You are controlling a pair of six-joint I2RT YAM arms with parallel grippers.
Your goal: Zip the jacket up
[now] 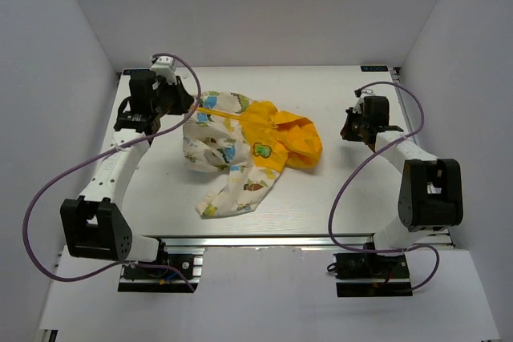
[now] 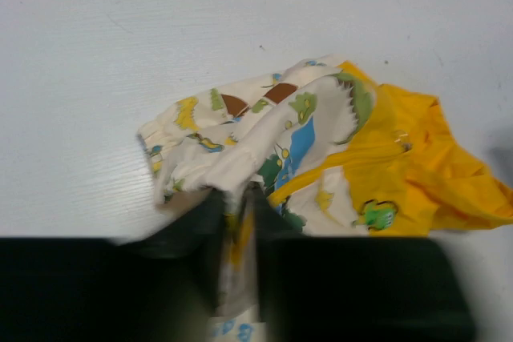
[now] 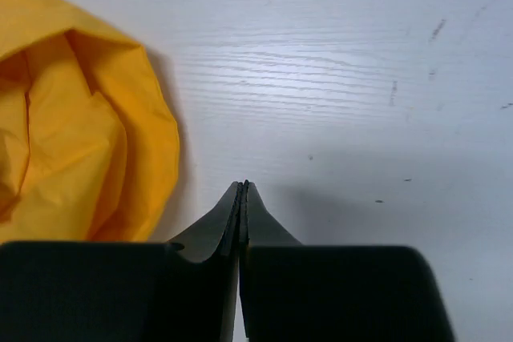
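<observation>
Garment: small hooded jacket (image 1: 232,150) of thin cream-white fabric, cartoon prints, yellow-orange lining. I see it crumpled mid white table (image 1: 337,190), nearer the far edge. Left gripper (image 2: 239,198) pinches its left-side fold. Right gripper (image 3: 243,186), fingers pressed together, empty, sits just right of it.

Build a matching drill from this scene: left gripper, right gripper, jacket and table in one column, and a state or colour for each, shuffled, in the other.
1. left gripper
2. right gripper
3. jacket
4. table

A. plain white
B. jaws shut, nothing held
C. crumpled, cream print with yellow
D. jaws pinching cloth

Pairs: 1-D, 2-B, 3-C, 4-A
</observation>
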